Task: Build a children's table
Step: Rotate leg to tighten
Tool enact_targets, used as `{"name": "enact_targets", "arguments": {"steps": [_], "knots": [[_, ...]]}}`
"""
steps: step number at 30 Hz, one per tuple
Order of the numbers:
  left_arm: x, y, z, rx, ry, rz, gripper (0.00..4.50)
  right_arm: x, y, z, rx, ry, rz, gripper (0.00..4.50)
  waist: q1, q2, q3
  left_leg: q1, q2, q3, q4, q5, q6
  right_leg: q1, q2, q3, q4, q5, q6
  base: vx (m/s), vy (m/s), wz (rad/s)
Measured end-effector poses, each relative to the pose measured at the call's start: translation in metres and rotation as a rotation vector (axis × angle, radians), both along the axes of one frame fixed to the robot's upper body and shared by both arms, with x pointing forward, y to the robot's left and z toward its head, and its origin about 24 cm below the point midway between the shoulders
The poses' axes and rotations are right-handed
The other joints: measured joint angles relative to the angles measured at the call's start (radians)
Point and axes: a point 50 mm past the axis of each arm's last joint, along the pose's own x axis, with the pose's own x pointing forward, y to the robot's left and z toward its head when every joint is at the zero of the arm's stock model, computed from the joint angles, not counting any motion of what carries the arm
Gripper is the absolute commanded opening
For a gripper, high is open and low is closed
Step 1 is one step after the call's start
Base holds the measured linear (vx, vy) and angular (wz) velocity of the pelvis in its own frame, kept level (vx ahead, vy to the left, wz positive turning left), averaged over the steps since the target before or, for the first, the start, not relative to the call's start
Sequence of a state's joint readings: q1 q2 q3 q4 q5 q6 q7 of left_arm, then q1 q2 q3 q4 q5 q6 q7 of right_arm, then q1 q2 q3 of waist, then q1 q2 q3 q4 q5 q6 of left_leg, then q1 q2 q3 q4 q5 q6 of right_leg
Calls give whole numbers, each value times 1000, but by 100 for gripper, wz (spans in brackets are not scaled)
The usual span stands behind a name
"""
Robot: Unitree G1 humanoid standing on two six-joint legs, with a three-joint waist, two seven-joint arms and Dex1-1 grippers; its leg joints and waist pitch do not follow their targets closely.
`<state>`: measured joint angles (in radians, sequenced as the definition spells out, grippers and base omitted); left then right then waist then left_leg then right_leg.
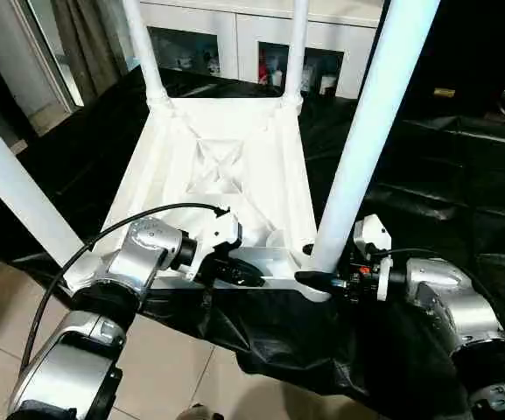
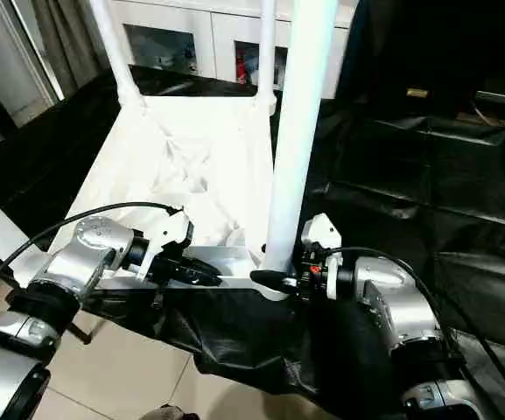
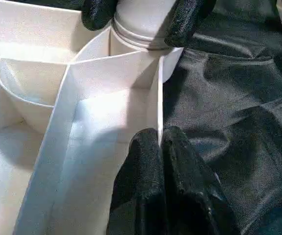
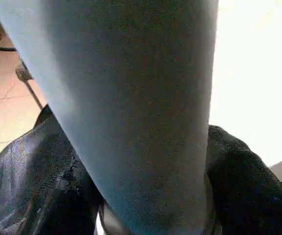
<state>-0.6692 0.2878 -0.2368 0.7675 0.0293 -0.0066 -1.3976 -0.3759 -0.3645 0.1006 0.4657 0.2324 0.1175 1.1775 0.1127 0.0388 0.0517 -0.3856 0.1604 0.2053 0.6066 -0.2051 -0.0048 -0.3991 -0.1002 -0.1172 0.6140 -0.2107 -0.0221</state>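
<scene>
The children's table lies upside down on a black cloth, its rimmed underside facing up. All of its long white legs stand upright in the corners. My left gripper is shut on the thin front rim, one black finger on each side of the wall. My right gripper sits at the base of the near right leg. Its fingers press against both sides of the leg's collar. In the right wrist view the leg rises between the two fingers.
The black cloth spreads wide to the right and hangs over the front edge onto the tiled floor. A white cabinet with glass doors stands behind the table. The near left leg rises close to my left forearm.
</scene>
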Motion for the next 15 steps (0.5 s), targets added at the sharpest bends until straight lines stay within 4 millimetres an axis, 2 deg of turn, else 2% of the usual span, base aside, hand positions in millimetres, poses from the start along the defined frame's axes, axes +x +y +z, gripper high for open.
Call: {"name": "enact_targets", "arguments": {"steps": [4, 8, 10, 12, 15], "knots": [[9, -9, -3, -5, -55, 146, 0, 13, 5, -7, 22, -15, -263, 257, -12, -8, -2, 7, 0, 0, -3, 1, -12, 4, 0, 0, 0, 4, -3, 0, 0, 0], [15, -25, -9, 0, -80, 251, 0, 23, 10, -15, 19, -11, -510, 256, -26, -9, 0, 26, -1, 0, -10, 1, -13, 22, 0, 0, -10, 2, 3, 0, 0, 0], [17, -34, -11, 4, -94, 299, 0, 28, 14, -18, 12, -9, -639, 256, -27, -7, 1, 35, -2, 0, -20, 1, -13, 32, 0, -2, -24, 0, 5, 0, 0, 0], [18, -45, -13, 1, -102, 341, 0, 34, 16, -18, 3, -8, -738, 256, -30, 2, 1, 36, -2, -1, -24, 1, -13, 37, 3, -3, -38, 0, 5, 0, 0, 0], [20, -52, -13, 2, -104, 365, 0, 37, 17, -18, -6, -9, -806, 256, -30, 3, 0, 36, -5, -1, -24, 1, -13, 37, 3, 2, -40, 0, 5, 0, 0, 0]]}}
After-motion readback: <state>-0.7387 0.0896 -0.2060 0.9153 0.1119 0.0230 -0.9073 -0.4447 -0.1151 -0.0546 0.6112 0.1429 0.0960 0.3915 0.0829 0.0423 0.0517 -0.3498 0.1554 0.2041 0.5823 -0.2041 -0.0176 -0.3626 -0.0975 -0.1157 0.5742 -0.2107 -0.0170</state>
